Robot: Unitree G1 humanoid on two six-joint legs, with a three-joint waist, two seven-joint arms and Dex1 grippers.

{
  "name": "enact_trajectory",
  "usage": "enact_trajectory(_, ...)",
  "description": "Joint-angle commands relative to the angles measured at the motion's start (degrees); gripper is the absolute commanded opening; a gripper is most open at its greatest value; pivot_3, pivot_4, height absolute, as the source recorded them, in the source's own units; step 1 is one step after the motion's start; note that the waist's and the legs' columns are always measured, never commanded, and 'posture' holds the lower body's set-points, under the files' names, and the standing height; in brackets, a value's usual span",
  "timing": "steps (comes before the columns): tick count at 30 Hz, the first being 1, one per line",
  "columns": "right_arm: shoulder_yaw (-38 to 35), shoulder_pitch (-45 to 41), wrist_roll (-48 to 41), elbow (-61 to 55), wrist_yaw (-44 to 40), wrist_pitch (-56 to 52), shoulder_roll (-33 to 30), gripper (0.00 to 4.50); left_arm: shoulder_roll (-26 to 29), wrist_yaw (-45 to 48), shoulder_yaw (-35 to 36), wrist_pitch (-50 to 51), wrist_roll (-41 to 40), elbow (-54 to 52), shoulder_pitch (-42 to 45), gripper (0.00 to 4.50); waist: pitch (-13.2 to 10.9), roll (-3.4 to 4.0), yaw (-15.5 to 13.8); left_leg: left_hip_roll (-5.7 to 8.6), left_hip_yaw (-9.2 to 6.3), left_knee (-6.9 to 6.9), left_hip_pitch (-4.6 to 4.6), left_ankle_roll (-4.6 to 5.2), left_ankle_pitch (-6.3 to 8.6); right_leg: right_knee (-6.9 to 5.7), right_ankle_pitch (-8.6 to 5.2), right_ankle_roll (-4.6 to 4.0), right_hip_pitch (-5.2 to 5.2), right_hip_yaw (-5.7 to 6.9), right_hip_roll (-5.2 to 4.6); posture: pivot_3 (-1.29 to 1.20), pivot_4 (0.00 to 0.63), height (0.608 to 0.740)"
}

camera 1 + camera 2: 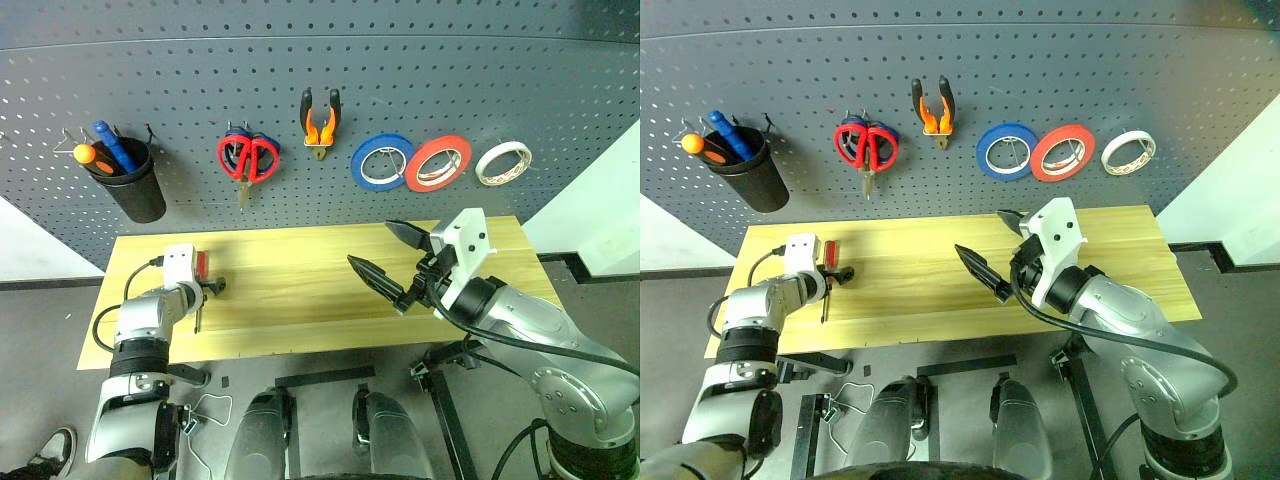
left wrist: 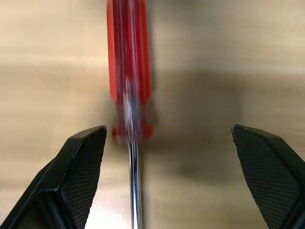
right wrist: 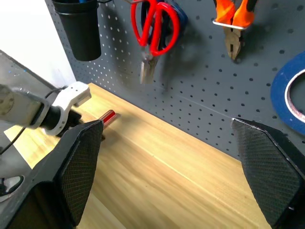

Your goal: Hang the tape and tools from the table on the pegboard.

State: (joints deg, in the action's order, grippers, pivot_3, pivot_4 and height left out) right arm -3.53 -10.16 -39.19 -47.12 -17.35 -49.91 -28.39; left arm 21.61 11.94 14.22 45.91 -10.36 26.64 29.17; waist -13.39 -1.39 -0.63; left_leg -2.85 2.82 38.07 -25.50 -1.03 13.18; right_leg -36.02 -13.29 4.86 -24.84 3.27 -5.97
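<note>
Screwdriver (image 2: pixel 128 76) is the one tool we see left on the table (image 1: pixel 300 300), lying near its 9 o'clock edge; the pliers (image 1: pixel 320 122), the red scissors (image 1: pixel 247 158) and the tape (image 1: pixel 503 162) already hang on the pegboard (image 1: pixel 320 90). Our left gripper (image 2: pixel 169 176) is tilted down over it with fingers spread wide, the steel shaft running between them and the red handle just beyond at 12 o'clock. Our worry is that the shaft sits close to one finger rather than centred, so closing now could roll or skid the thin round tool sideways, or pinch only slick steel and let it pivot on the lift. Our right gripper (image 1: pixel 390 260) is also spread and empty, held level above the table's middle, pointing toward 9 o'clock, well apart from the screwdriver.
</note>
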Motion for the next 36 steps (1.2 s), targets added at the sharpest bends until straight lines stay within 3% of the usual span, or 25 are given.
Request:
enact_trajectory(1, -1.0, -0.3, -1.3, -2.6, 0.1, 0.0, -0.8, 4.50, 1.6, -0.3, 0.2, -4.3, 1.1, 4.4, 1.6, 4.39, -0.1, 0.01, 0.1, 0.01, 0.02, -0.04, -0.01, 0.00, 0.00, 0.01, 0.00, 0.00, -0.03, -0.01, -0.02, -0.04, 0.261, 0.716)
enact_trajectory(14, -2.5, 0.1, -4.3, -3.2, 0.9, -1.2, -3.1, 4.50, 1.0, -1.0, -0.4, -11.3, 1.7, 15.4, 4.6, 4.39, -0.8, 0.06, 0.1, 0.02, 0.06, -0.13, -0.06, 0.01, 0.01, 0.05, -0.01, -0.01, -0.12, -0.02, -0.11, -0.07, 0.276, 0.716)
enact_trajectory(17, -2.4, -0.1, -4.5, -3.1, 1.1, -1.2, -3.4, 4.50, 0.7, -1.1, -0.6, -11.2, 1.6, 15.2, 4.6, 3.78, -0.9, 0.11, 0.1, 0.02, 0.05, -0.15, -0.06, 0.01, 0.01, 0.04, -0.01, -0.01, -0.14, -0.02, -0.13, -0.07, 0.276, 0.716)
enact_trajectory(26, -0.7, -2.2, -3.3, -0.9, 0.7, 0.1, -3.1, 4.50, 1.0, -1.1, -0.1, -10.3, 1.2, 13.7, 4.0, 0.89, -0.9, 0.12, 0.1, 0.06, 0.08, -0.18, -0.10, 0.02, 0.02, 0.11, -0.01, 0.00, -0.15, -0.01, -0.26, -0.04, 0.253, 0.716)
enact_trajectory(32, 0.9, -3.5, -1.5, 1.3, -0.4, 1.8, -2.8, 4.50, 0.8, 0.4, -0.6, -7.8, 0.2, 8.0, 2.5, 0.79, -0.9, 0.12, 0.0, 0.07, 0.09, -0.21, -0.19, 0.03, 0.02, 0.19, 0.00, 0.02, -0.18, 0.00, -0.17, -0.02, 0.230, 0.716)
enact_trajectory(36, 2.6, -4.6, 0.9, 4.1, -2.2, 4.4, -2.5, 4.50, -0.8, 0.3, -1.4, -7.2, 0.4, 4.2, 1.0, 0.79, -0.8, 0.08, -0.2, 0.10, 0.12, -0.21, -0.28, 0.03, 0.02, 0.19, 0.03, 0.07, -0.23, 0.01, -0.12, 0.00, 0.182, 0.716)
